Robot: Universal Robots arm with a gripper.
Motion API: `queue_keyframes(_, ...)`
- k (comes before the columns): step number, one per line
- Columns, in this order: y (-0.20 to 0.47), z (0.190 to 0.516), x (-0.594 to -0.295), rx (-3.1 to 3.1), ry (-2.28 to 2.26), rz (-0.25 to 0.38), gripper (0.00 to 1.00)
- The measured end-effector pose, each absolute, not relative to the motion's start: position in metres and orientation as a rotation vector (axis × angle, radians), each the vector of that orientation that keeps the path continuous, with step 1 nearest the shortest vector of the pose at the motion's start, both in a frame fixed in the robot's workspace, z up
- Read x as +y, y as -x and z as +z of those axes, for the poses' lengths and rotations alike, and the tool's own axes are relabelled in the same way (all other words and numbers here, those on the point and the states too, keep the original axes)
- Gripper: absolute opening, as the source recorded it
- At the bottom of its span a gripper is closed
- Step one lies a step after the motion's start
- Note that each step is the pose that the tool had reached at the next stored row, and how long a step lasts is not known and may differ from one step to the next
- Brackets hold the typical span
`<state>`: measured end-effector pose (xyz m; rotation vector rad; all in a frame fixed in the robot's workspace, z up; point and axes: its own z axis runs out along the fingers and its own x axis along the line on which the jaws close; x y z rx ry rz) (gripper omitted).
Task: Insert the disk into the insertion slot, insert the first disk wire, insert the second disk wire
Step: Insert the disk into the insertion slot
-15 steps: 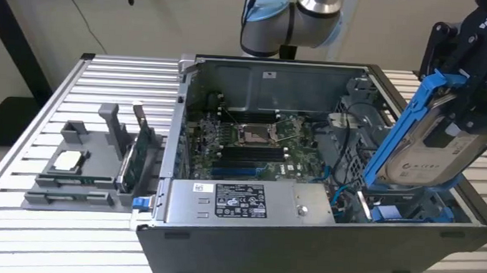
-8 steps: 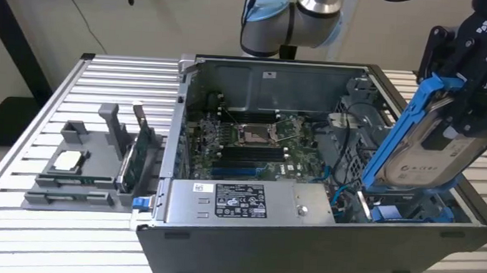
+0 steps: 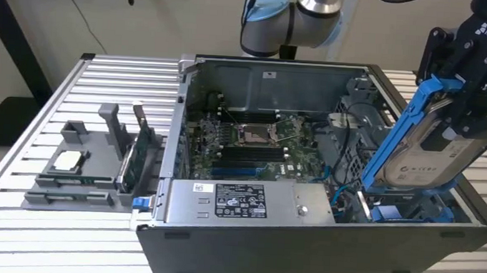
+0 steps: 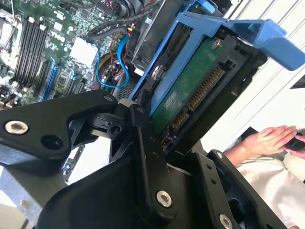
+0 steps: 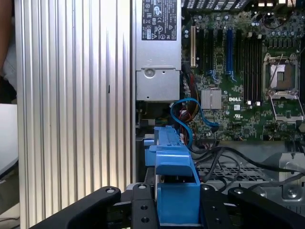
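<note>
Right now your gripper (image 3: pixel 466 117) is clamped on the disk (image 3: pixel 417 158), which is steeply tilted (long axis nearly upright), its lower end pointing down at the insertion slot (image 3: pixel 406 212) just beneath, at the exterior view's right of the computer case (image 3: pixel 304 252)

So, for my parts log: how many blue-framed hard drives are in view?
1: the hard drive, held tilted by the gripper over the slot at the computer case's end on the exterior view's right. Others may be hidden lower down.
</note>
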<state>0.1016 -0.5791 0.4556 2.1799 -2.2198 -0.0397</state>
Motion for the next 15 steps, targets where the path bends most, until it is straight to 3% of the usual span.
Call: queue_keyframes(15, -0.1023, 0.4465, -0.5791, -2.22, -2.18, -0.04, 0.33)
